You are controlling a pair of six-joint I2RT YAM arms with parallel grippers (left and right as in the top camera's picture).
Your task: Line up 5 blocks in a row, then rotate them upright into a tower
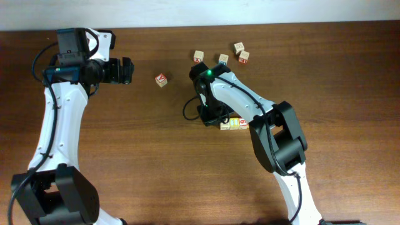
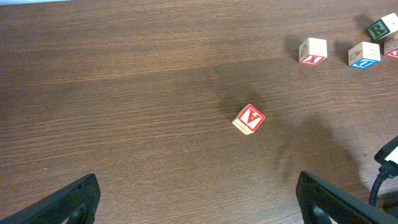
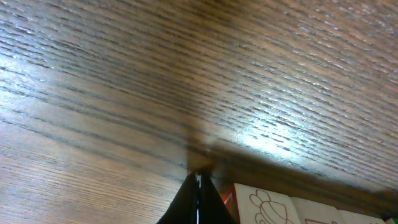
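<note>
- Low over the dark wooden bench [image 3: 124, 74], the right jaws are pressed together, tips just beside a pale-wood cube with a red line drawing [image 3: 267, 205], probably to nudge it round.
- Left jaws stand spread, short of a pale-wood red "A" cube [image 2: 249, 118], apparently idle.

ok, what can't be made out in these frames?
- Right end effector: hidden under its own arm in overhead; only the right wrist view shows it, shut.
- Pale block: cut off by the right wrist view's bottom edge; marking unreadable.
- Blocks beside the right arm: partly covered by it in overhead; count unclear.
- Edge block: cropped by the left wrist view's right edge.
</note>
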